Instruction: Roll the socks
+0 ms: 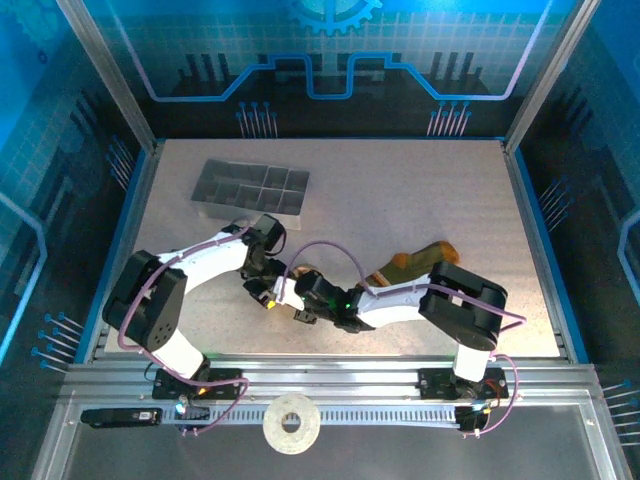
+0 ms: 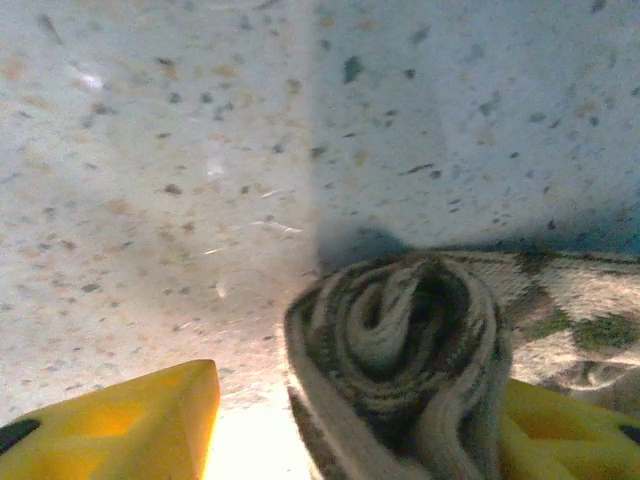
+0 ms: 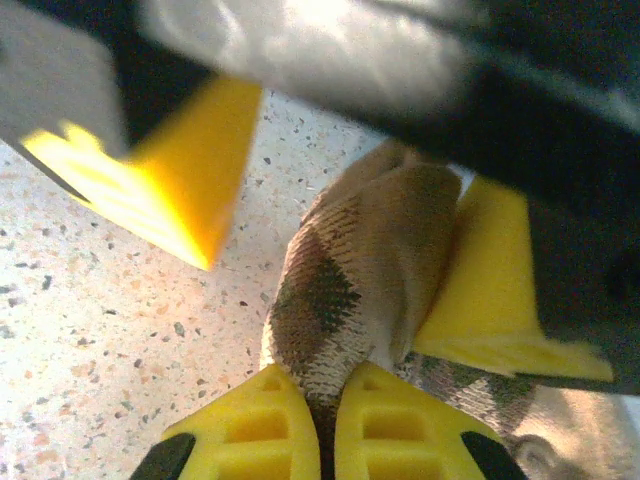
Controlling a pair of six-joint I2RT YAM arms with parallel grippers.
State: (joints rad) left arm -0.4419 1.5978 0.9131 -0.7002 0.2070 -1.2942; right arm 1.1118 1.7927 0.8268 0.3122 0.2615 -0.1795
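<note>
Right under the lens on the speckled bench (image 2: 150,150) lies the checkered sock (image 2: 400,350), its coil end-on between the left end effector's (image 2: 350,420) parted, empty fingers, its loose tail running rightward into the right end effector (image 3: 322,390), pinched shut on it.

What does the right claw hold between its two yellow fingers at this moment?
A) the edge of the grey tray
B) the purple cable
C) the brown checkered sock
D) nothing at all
C: in the right wrist view the right claw has its two yellow fingers pressed together on a fold of the checkered sock.
</note>
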